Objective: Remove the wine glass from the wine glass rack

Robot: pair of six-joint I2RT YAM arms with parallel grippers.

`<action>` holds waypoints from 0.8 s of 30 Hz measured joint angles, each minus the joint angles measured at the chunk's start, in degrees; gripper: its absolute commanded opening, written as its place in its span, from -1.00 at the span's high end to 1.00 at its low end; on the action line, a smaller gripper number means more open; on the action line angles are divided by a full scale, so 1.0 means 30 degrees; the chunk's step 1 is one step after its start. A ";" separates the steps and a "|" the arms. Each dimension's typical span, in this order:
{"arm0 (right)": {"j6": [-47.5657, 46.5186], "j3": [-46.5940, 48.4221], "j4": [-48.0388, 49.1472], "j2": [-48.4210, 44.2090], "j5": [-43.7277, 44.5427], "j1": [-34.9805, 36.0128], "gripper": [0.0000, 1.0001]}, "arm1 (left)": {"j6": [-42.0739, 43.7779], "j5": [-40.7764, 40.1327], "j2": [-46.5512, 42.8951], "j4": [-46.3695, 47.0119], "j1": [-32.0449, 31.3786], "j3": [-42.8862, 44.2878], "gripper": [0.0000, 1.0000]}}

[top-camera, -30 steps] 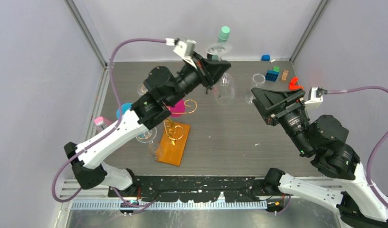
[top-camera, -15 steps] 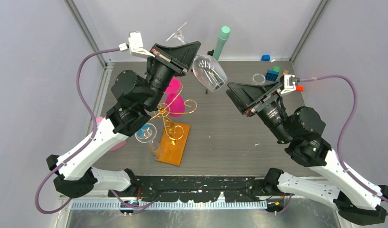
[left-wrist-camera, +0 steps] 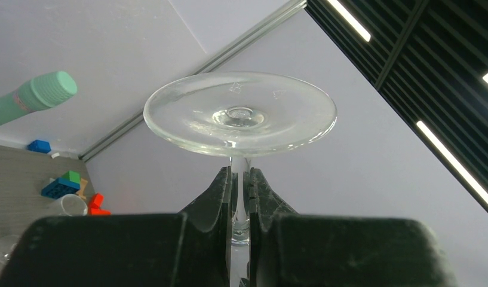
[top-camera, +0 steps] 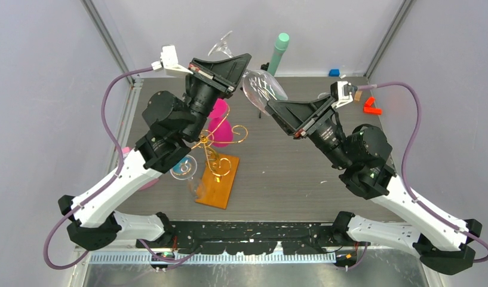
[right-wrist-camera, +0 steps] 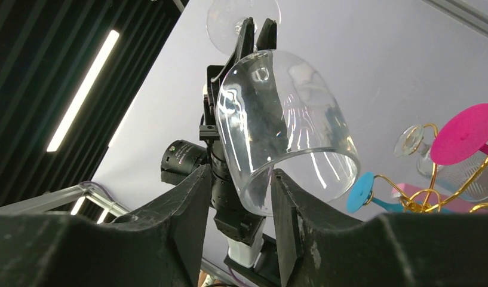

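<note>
Clear glass: the wine glass (top-camera: 263,89) hangs tilted in the air at the upper middle of the top view. It is up and to the right of the gold wine glass rack (top-camera: 219,179) and does not touch it. The left gripper (left-wrist-camera: 240,182) is clamped tight on its thin stem. The right gripper (right-wrist-camera: 241,179) has a finger on each side of the bowl's rim. I cannot tell if they squeeze it.
</note>
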 measured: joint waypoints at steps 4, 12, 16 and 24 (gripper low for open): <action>-0.0291 0.0175 0.0707 0.0321 -0.0197 0.0000 0.30 | -0.0546 -0.0007 -0.0284 0.0036 0.0000 -0.0240 1.00; -0.1392 0.0255 0.1763 0.0641 -0.0204 0.0000 0.97 | -0.1865 -0.0189 -0.0583 0.0597 0.0000 -0.0896 0.88; -0.1654 0.0291 0.2098 0.0641 -0.0095 0.0000 0.99 | -0.2259 -0.0350 -0.0685 0.1355 0.0000 -0.1464 0.23; -0.2667 0.0328 0.1435 0.0634 0.0976 0.0022 0.99 | 0.0379 0.0678 -0.0874 0.3534 0.0000 -0.2776 -0.41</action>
